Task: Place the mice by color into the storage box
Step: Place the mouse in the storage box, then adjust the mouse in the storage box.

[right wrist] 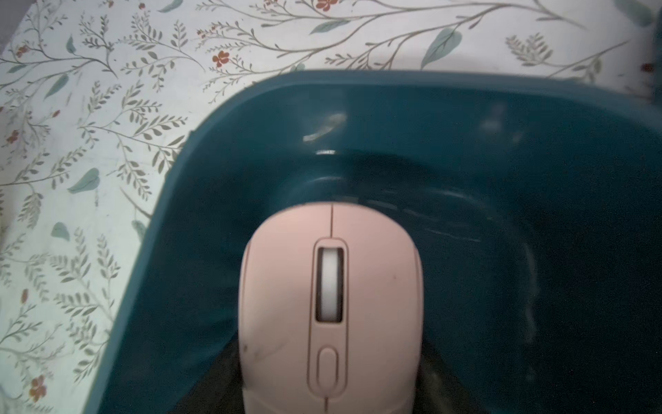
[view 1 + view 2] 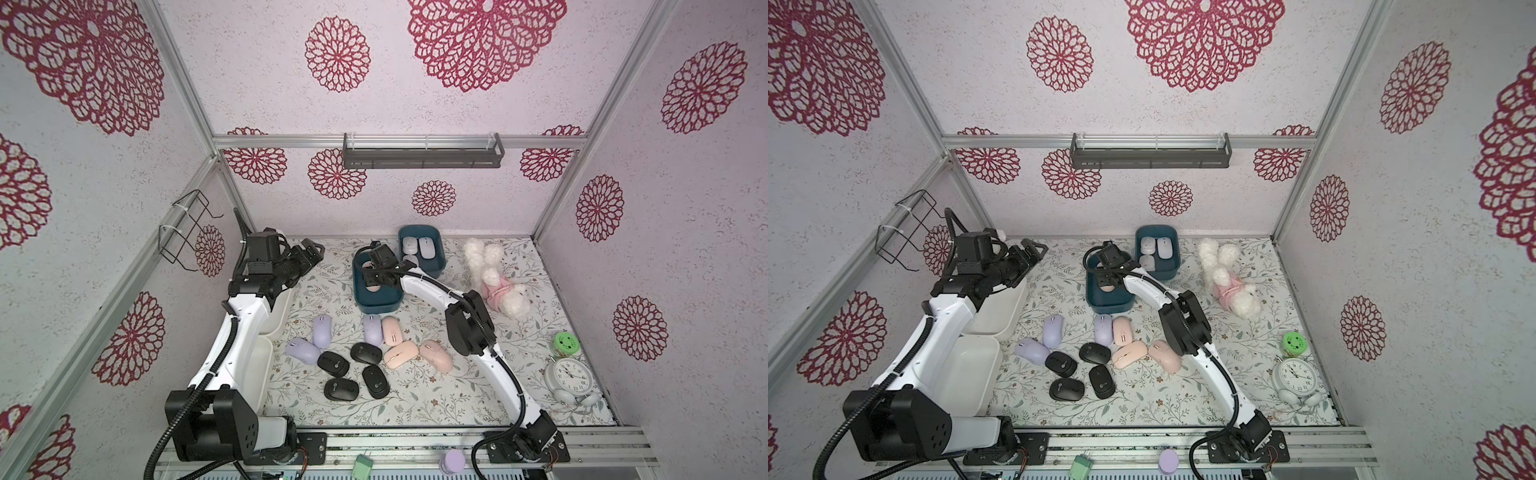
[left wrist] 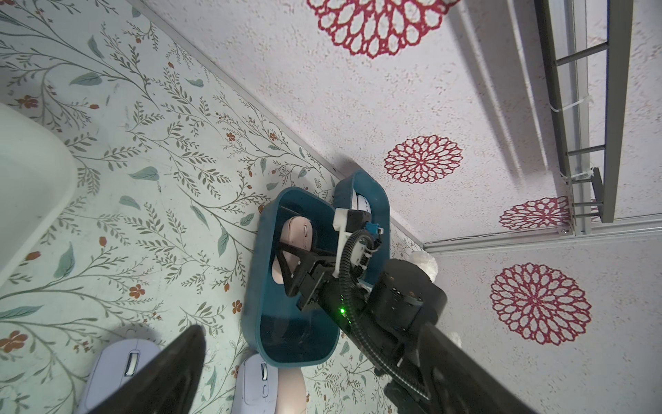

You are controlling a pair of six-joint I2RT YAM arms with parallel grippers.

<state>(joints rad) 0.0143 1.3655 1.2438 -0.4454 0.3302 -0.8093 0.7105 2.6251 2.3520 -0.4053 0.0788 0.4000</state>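
Note:
My right gripper (image 2: 375, 277) reaches down into the nearer teal storage box (image 2: 376, 308) and is shut on a peach-pink mouse (image 1: 329, 304). In the right wrist view dark fingers (image 1: 222, 387) flank that mouse low inside the box. The farther teal box (image 2: 420, 230) holds three white mice (image 2: 426, 247). On the flowered table lie three lilac mice (image 2: 322, 330), several black mice (image 2: 333, 365) and three peach-pink mice (image 2: 401, 354). My left gripper (image 2: 309, 249) hangs open and empty at the far left, apart from all mice.
Two white trays (image 2: 279, 320) sit under the left arm. A fluffy white plush toy (image 2: 498, 282) lies right of the boxes. A green-lidded jar (image 2: 566, 344) and a white alarm clock (image 2: 571, 376) stand at the right edge.

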